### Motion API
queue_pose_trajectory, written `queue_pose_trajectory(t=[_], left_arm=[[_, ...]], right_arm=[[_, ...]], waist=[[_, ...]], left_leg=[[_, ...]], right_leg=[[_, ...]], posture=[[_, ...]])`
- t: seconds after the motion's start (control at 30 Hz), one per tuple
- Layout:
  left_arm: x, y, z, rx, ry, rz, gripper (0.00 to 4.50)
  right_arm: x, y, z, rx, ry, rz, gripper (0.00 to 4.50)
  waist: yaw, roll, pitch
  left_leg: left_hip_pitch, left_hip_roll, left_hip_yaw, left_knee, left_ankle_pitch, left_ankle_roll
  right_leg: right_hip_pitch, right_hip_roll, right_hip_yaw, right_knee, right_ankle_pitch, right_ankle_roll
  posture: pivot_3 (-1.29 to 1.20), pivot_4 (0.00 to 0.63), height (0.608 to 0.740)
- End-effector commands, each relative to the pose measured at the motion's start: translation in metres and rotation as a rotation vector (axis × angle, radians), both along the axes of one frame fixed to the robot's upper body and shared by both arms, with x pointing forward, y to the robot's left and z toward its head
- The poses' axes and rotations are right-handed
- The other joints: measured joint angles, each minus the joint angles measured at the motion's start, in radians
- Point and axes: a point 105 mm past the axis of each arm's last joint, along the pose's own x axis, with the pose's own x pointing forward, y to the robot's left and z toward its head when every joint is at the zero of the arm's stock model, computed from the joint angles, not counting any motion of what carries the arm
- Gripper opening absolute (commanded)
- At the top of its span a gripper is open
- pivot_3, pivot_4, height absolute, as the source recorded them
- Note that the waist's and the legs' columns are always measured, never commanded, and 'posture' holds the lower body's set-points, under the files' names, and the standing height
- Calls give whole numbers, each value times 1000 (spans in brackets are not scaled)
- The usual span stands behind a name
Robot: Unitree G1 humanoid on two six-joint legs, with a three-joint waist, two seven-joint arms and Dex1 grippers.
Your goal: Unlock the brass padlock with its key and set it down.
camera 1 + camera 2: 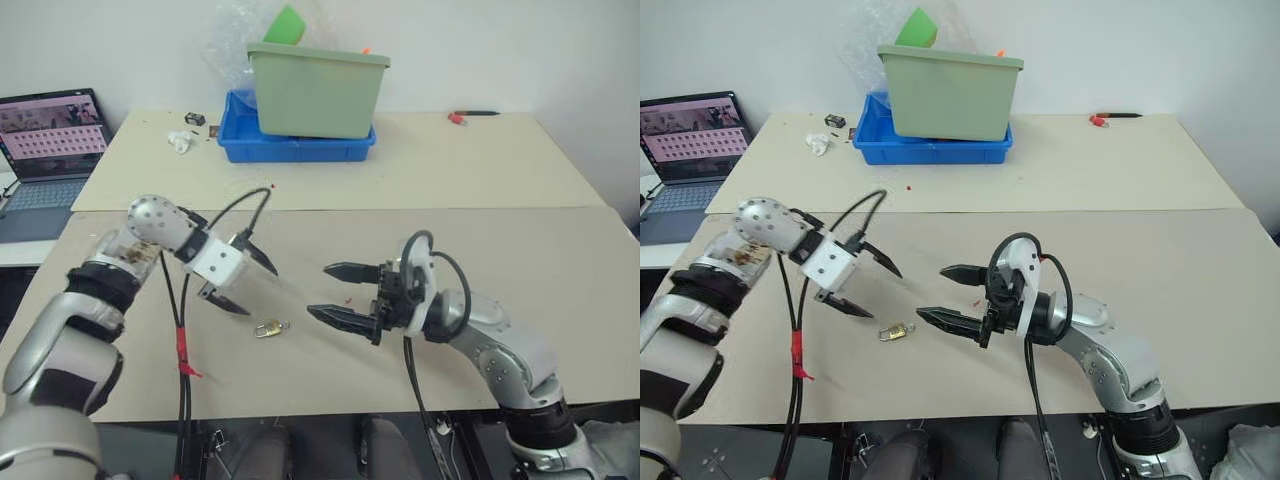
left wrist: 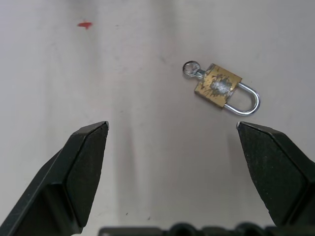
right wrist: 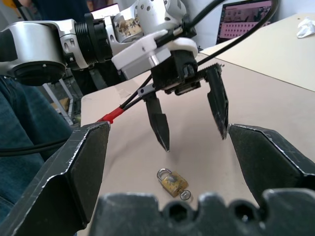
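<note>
The brass padlock (image 1: 270, 327) lies flat on the beige table, free of both grippers. A small silver key (image 2: 190, 68) sticks out of its body, opposite the silvery shackle (image 2: 247, 100). My left gripper (image 1: 258, 290) hangs open just above and to the left of the padlock (image 2: 221, 87), pointing down, with nothing between its fingers. My right gripper (image 1: 319, 290) is held level to the right of the padlock, pointing left at it, wide open and empty. In the right wrist view the padlock (image 3: 173, 182) lies below the left gripper (image 3: 195, 142).
A green bin (image 1: 318, 90) sits in a blue tray (image 1: 298, 148) at the back of the table. A laptop (image 1: 55, 135) stands at the far left, with white scraps (image 1: 181, 141) nearby and a black pen and a small red object (image 1: 470, 116) at the back right. A red speck (image 2: 85, 24) marks the table.
</note>
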Motion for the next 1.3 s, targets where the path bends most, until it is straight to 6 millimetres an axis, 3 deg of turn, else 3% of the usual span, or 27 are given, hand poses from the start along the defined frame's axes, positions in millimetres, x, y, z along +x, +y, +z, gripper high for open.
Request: queue_pose_trajectory(t=[0.03, 0.2, 0.27, 0.37, 0.53, 0.67, 0.87, 1.03, 1.3], left_arm=[[-20, -6, 31, -235, 50, 125, 4461], [-55, -26, 8, -665, 376, 536, 4461], [-76, -31, -9, -664, 451, 600, 4461], [-92, -34, -21, -636, 497, 640, 4461], [-91, -29, -25, -612, 480, 656, 4461], [-88, -24, -24, -599, 487, 653, 4461], [-89, -13, -28, -554, 493, 663, 4461], [-81, 0, -30, -526, 493, 698, 4461], [-75, 5, -40, -497, 486, 695, 4461]], right_arm=[[-2, 1, 10, 16, -51, 37, 4500], [-3, -1, 10, 8, -43, 48, 4500], [-3, -4, 9, 1, -36, 52, 4500], [-3, -6, 7, -11, -27, 59, 4500], [-2, -13, -9, -111, -12, 56, 4500], [-3, -23, -42, -294, -2, 69, 4500], [11, -37, -68, -446, -24, 35, 4500], [24, -52, -69, -526, -78, 18, 4500], [28, -51, -63, -513, -109, 21, 4500]], waist=[[-10, 1, 0], [-23, 2, 0], [-23, 1, 0], [-12, 1, 1], [7, 2, 1], [4, 1, 1], [-1, 1, 1], [2, 1, 1], [3, 1, 1]], left_leg=[[0, 1, 0, -1, 0, 0], [2, 1, 0, -4, -1, 2], [1, 1, 0, -4, -1, 1], [2, 1, 0, -4, -1, 0], [6, 0, 0, -3, 1, -4], [11, 1, 1, -4, 2, -5], [12, 1, 3, -4, 2, -4], [12, 2, 3, -4, 2, -4], [12, 2, 3, -4, 1, -4]], right_leg=[[-1, 1, 1, 0, 0, 0], [-2, 0, 5, 0, -1, 2], [-3, 0, 5, -1, -1, 2], [-2, 0, 5, -1, -1, 2], [1, 0, 5, -1, -1, 0], [6, 1, 6, -1, -3, 1], [6, 2, 7, -1, -1, -2], [7, 2, 7, -1, -1, -2], [6, 2, 7, -2, -1, -2]], posture=[[0, 150, 732], [0, 150, 732], [0, 150, 732], [0, 150, 732], [0, 150, 732], [0, 150, 732], [0, 150, 732], [0, 150, 732], [0, 150, 732]])
